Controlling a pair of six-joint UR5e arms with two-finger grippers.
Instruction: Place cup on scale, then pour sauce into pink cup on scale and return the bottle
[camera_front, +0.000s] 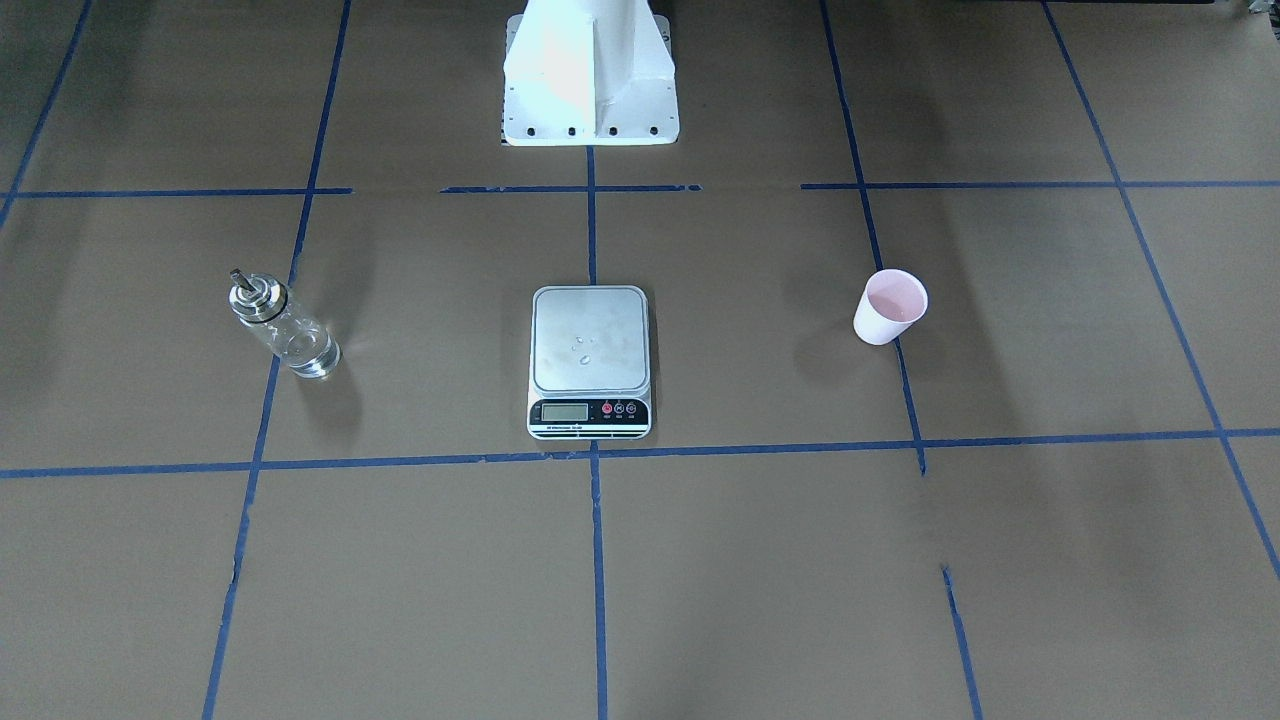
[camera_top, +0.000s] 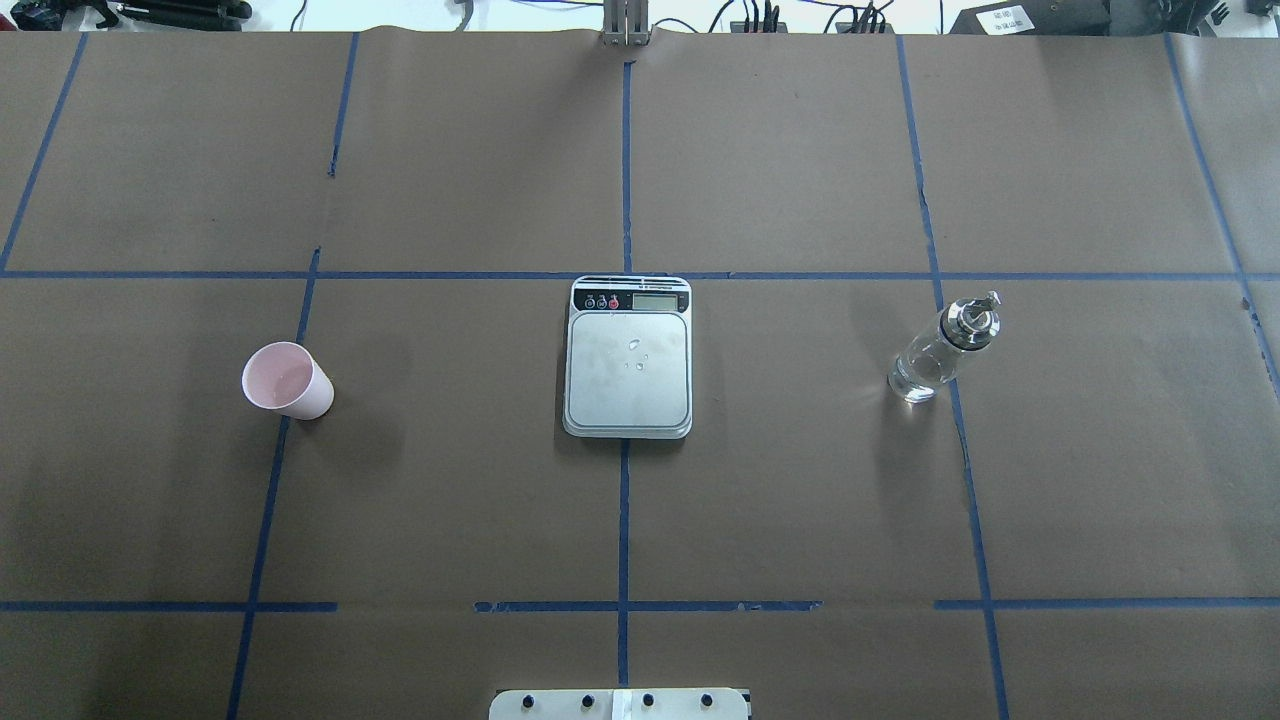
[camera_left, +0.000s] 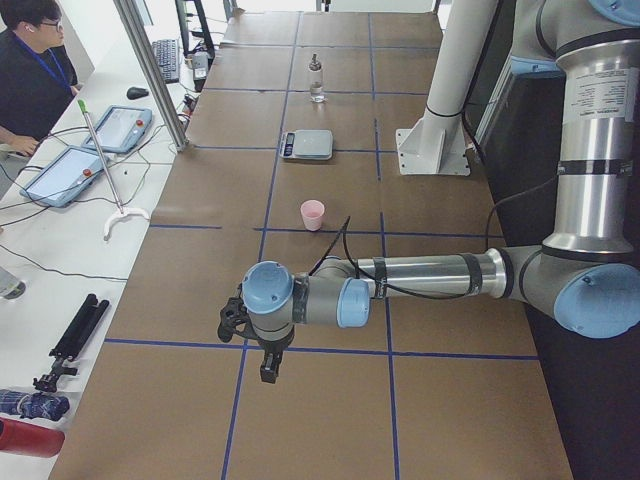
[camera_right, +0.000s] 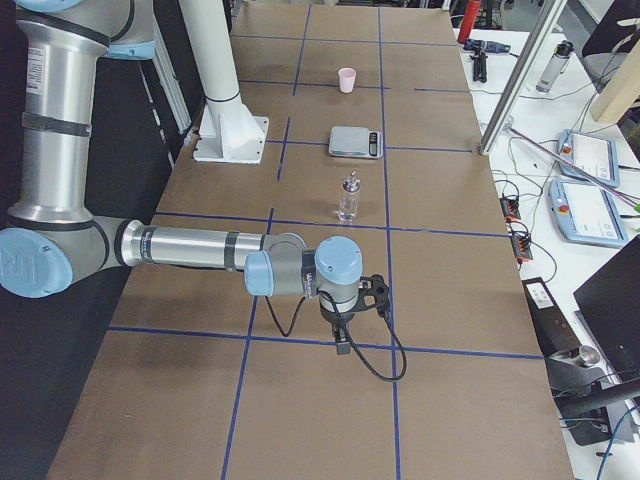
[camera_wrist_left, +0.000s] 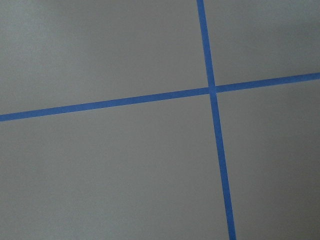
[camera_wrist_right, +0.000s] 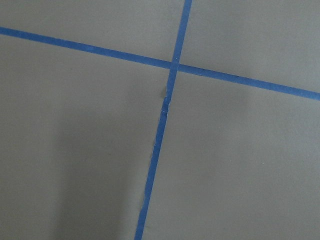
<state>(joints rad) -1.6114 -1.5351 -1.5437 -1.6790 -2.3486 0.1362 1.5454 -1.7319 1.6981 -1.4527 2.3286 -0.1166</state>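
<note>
The pale pink cup (camera_top: 287, 381) stands upright on the brown table on my left side, but on the right in the front view (camera_front: 889, 308). The scale (camera_top: 628, 357) lies at the table's middle, its steel platform bare but for a few clear droplets. The clear glass bottle (camera_top: 942, 348) with its silver pourer cap stands on my right side; a little clear sauce shows at its bottom. My left gripper (camera_left: 232, 320) hovers near the table's left end, well away from the cup (camera_left: 313, 214). My right gripper (camera_right: 375, 293) hovers near the right end, short of the bottle (camera_right: 349, 197). I cannot tell whether either is open or shut.
The white robot pedestal (camera_front: 590, 75) stands behind the scale. Blue tape lines grid the brown paper. Both wrist views show only paper and tape crossings. A side bench with tablets (camera_left: 120, 128) and an operator (camera_left: 30, 60) runs along the table's far edge.
</note>
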